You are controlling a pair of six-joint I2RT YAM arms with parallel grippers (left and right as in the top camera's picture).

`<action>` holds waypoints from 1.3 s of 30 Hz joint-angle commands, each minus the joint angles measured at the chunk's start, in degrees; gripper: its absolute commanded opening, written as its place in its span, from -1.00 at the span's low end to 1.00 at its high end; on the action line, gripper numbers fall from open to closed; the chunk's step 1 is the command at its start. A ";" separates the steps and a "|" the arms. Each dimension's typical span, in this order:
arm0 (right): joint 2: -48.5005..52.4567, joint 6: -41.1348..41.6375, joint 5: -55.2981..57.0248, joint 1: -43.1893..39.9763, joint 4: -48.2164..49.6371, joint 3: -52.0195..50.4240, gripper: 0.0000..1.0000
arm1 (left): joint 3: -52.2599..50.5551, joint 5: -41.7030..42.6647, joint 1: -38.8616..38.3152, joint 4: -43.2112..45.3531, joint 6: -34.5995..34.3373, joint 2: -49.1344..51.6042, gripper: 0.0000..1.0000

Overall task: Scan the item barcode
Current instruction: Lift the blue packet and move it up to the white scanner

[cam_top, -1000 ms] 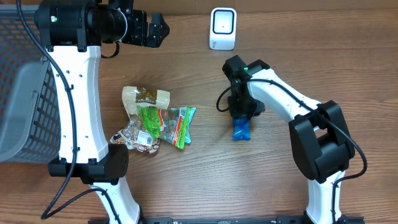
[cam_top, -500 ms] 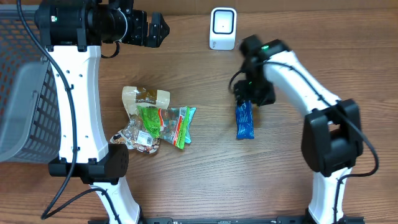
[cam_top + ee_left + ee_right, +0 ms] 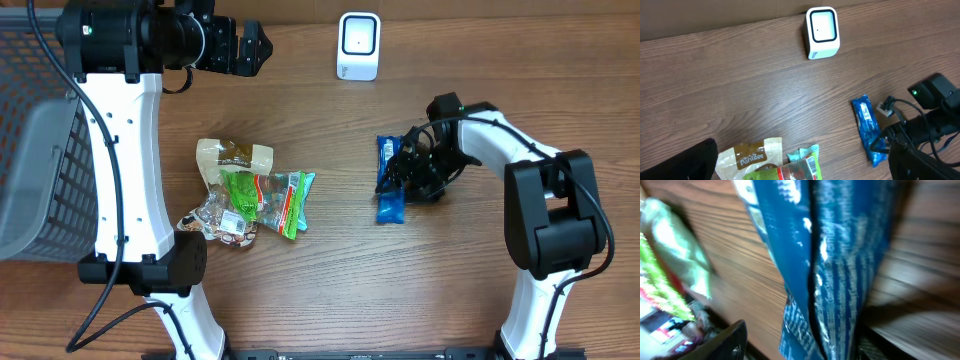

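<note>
On the table [image 3: 330,290], a little right of its middle, the blue packet [image 3: 389,180] lies on the wood with its long side running toward the far edge. The right gripper [image 3: 405,176] is low at the packet's right side. Its wrist view is filled with blurred blue wrapper, with a dark finger showing at either side of it. The jaws are not yet clamped on the packet, only straddling it. The scanner [image 3: 358,45] stands at the far edge near the middle, well apart from the packet, window facing up. The left gripper [image 3: 255,47] hangs near the far edge to the left of the scanner, jaws spread wide and holding nothing. A pile of snack bags [image 3: 245,190] sits left of the middle, untouched, and a basket [image 3: 30,150] is at the left edge. Judgement: scan not done, task at the pick-up step. Left to do: secure the packet, lift it, carry it to the scanner, and present the barcode. No barcode on the blue packet is readable in any view.
</note>
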 commanded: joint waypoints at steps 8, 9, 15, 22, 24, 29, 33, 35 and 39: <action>0.15 15.02 -2.75 0.35 9.40 -10.58 -0.67 | 0.35 -0.35 -0.37 -0.07 -0.37 0.66 0.99; 0.13 15.04 -2.75 0.15 9.77 -10.54 -0.79 | 0.35 -0.37 -0.37 -0.07 -0.37 0.66 0.99; -0.87 16.33 -0.85 -0.22 11.30 -9.22 -0.92 | 0.35 -0.35 -0.37 -0.07 -0.37 0.66 0.99; -8.85 17.31 23.34 0.85 0.28 0.42 -0.92 | 0.35 -0.35 -0.37 -0.07 -0.37 0.66 1.00; -11.02 17.33 33.16 1.75 -3.61 4.15 -0.92 | 0.35 -0.35 -0.37 -0.07 -0.37 0.66 1.00; -12.83 15.78 57.94 6.40 -12.57 15.06 -0.92 | 0.35 -0.35 -0.37 -0.07 -0.37 0.66 0.99; -12.81 10.97 71.97 11.23 -11.74 17.53 -0.92 | 0.35 -0.35 -0.37 -0.09 -0.37 0.66 0.99; -12.68 9.01 78.68 13.55 -10.49 17.53 -0.92 | 0.35 -0.35 -0.37 -0.09 -0.37 0.66 0.99; -12.04 6.43 94.09 17.62 -7.80 17.53 -0.92 | 0.35 -0.35 -0.37 -0.09 -0.37 0.66 1.00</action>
